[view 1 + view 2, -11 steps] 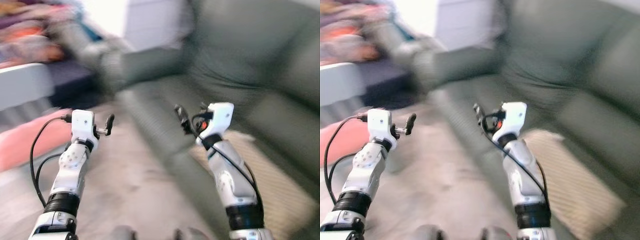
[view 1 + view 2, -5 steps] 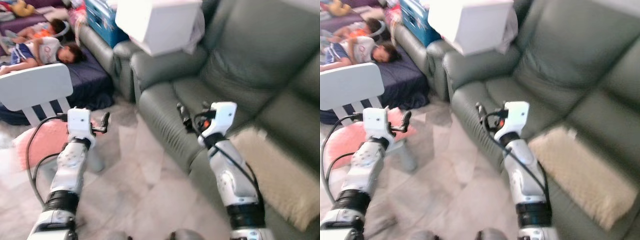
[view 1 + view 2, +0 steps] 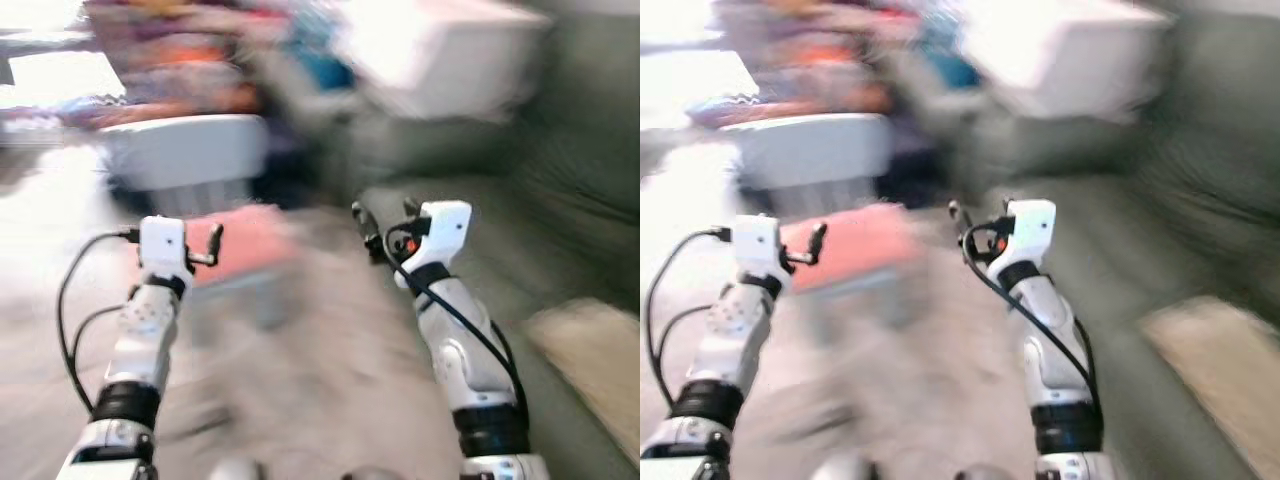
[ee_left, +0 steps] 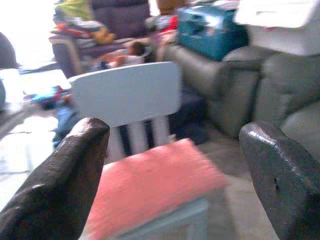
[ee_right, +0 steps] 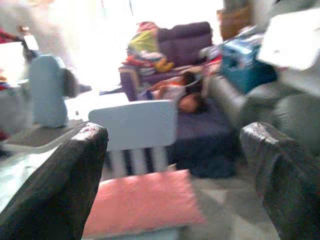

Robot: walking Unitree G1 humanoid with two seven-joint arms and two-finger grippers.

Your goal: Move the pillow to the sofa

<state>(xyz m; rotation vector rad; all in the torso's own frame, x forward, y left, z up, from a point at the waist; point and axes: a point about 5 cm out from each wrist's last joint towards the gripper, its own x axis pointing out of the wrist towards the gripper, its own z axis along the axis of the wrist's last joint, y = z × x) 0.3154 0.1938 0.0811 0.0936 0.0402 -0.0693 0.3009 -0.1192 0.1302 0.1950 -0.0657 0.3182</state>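
Blurred sofa point(image 3: 560, 200), sharper wrist views, pink pillow point(image 4: 150, 190) on chair point(image 4: 127, 95), both claws apart

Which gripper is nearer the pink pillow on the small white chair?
Left. The left gripper is raised well short of the pink pillow; the right gripper is off toward the sofa side.

Pink pillow point(image 4: 150, 185) soft matt cloth; chair point(image 4: 127, 92) smooth painted white; sofa point(image 4: 280, 85) grey-green leather-like, slight sheen.

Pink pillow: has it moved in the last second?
No. The pink pillow still lies on the seat of the white chair, under its backrest; its shift across the head views comes from the camera turning.
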